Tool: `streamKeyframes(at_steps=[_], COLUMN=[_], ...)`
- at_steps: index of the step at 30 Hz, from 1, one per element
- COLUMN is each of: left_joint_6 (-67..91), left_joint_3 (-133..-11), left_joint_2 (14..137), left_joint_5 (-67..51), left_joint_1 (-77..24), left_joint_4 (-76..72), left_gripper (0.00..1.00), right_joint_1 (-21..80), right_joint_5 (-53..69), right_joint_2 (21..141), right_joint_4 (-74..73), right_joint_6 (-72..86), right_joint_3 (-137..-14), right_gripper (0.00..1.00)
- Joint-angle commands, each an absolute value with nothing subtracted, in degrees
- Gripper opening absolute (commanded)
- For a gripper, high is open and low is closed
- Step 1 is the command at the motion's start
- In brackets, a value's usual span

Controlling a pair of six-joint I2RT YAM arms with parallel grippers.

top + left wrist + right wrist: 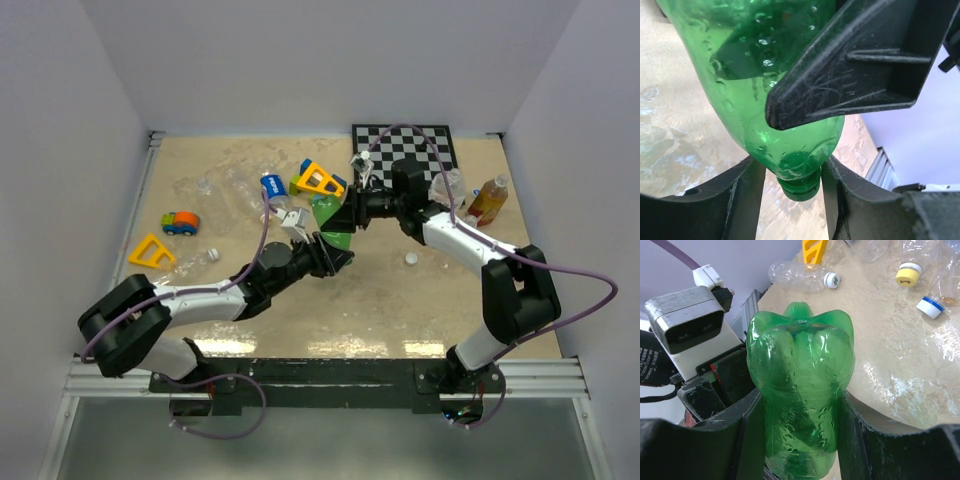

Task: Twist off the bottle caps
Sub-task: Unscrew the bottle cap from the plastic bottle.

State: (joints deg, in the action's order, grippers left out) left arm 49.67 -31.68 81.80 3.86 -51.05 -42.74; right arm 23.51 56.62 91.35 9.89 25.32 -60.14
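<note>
A green bottle (328, 222) hangs in the air between both arms, over the middle of the table. My right gripper (800, 405) is shut on its ribbed body (800, 390), base end toward that camera. In the left wrist view the green cap (799, 188) points down and away, and my left gripper (792, 170) is shut on the neck beside it. A right finger (855, 65) crosses the bottle above. From above, the left gripper (335, 255) is just below the right gripper (348, 215).
A loose white cap (411, 258) lies right of centre. Clear bottles (215, 185) and a blue-labelled one (275, 190) lie at the back left, with a yellow cap (906, 275) and a blue-and-white cap (930, 306). Toy blocks (320, 180), a toy car (181, 222), a chessboard (405, 145) and an amber bottle (488, 200) stand around.
</note>
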Motion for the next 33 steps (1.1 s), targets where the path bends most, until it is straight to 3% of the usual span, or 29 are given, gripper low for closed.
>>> streamKeyframes(at_steps=[1, 5, 12, 18, 24, 29, 33], left_joint_6=[41.94, 36.40, 26.30, 16.98, 11.26, 7.65, 7.65], left_joint_3=[-32.34, -32.69, -37.34, -44.46, -49.56, -52.64, -54.84], left_joint_2=[76.48, 72.17, 66.18, 66.79, 68.81, 72.76, 76.02], left_joint_5=[3.35, -4.03, -16.86, -24.25, -30.48, -40.15, -45.17], left_joint_1=[-50.01, -46.24, -37.10, -31.21, -28.56, -28.65, -29.88], left_joint_4=[-34.57, -26.57, -6.19, 14.12, 25.74, 29.71, 29.79], left_gripper=[0.01, 0.00, 0.00, 0.00, 0.00, 0.00, 0.00], right_joint_1=[23.38, 23.38, 23.29, 22.59, 22.67, 26.18, 31.36], right_joint_5=[59.68, 60.47, 59.78, 54.60, 51.67, 55.81, 53.80], right_joint_2=[90.26, 89.91, 89.56, 86.93, 76.84, 68.38, 73.90], right_joint_4=[11.69, 9.41, -1.37, -17.55, -21.88, -39.87, -46.92], right_joint_6=[25.32, 21.19, 7.77, -19.20, -42.13, -89.15, -95.62], right_joint_3=[-60.38, -61.08, -64.15, -68.37, -64.88, -61.35, -66.87], right_gripper=[0.40, 0.66, 0.98, 0.98, 0.98, 0.98, 0.98])
